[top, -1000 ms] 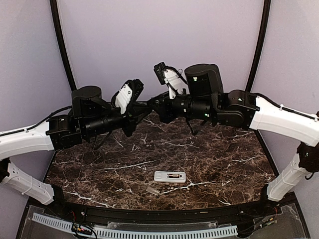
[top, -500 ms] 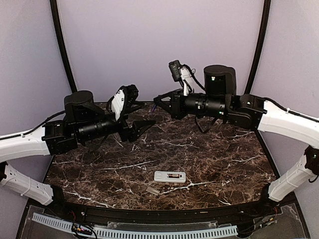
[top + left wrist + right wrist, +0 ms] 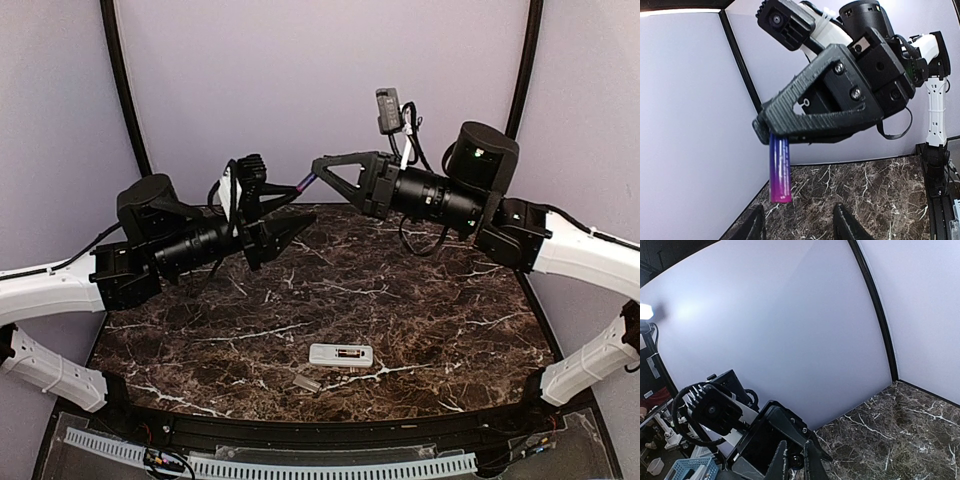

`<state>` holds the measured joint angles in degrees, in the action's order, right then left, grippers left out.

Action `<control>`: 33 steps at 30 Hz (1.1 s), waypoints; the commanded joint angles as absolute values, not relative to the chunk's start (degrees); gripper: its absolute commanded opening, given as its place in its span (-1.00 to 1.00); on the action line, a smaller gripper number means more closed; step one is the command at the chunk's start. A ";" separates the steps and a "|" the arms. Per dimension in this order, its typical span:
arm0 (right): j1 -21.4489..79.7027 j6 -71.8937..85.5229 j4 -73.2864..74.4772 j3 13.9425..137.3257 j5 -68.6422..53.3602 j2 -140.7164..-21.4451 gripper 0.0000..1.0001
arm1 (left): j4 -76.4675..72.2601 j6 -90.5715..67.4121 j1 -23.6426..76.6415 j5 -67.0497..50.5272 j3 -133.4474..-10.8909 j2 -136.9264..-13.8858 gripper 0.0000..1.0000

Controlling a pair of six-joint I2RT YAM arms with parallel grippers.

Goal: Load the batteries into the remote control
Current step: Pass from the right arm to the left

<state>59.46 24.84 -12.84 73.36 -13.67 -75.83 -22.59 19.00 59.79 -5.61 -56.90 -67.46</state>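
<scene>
Step in hand: battery handover from right to left, in mid-air. The right end effector (image 3: 318,166) is clenched on a purple battery (image 3: 780,172) high above the table (image 3: 450,330); the left end effector (image 3: 298,228) is released and empty, just beside it; the remote control (image 3: 341,355) lies well below, near the front edge. Next move, as judged: close the left end effector on the battery, then open the right.

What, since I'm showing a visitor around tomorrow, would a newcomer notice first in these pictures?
The slim purple-blue cylindrical battery pinched in the right arm's black fingers, high above the dark marble table. Next, the left arm's fingers spread open facing it, and the small white rectangular remote control lying near the table's front edge.
</scene>
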 commanded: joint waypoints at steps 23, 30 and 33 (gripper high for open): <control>52.70 26.13 9.71 80.70 -19.99 -76.12 -0.16 | -16.07 26.63 59.96 -4.54 -59.22 -67.87 -1.00; 49.80 23.74 26.37 87.04 -28.36 -78.49 0.87 | -10.55 32.77 59.94 -4.95 -58.75 -67.90 -1.00; 49.81 23.04 29.29 88.26 -31.81 -80.25 0.71 | -8.73 35.33 59.94 -5.05 -59.30 -68.87 -1.00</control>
<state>50.09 24.80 19.66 85.73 -25.17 -77.69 -12.97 30.37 59.75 -5.08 -57.82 -68.03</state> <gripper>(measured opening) 0.907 0.064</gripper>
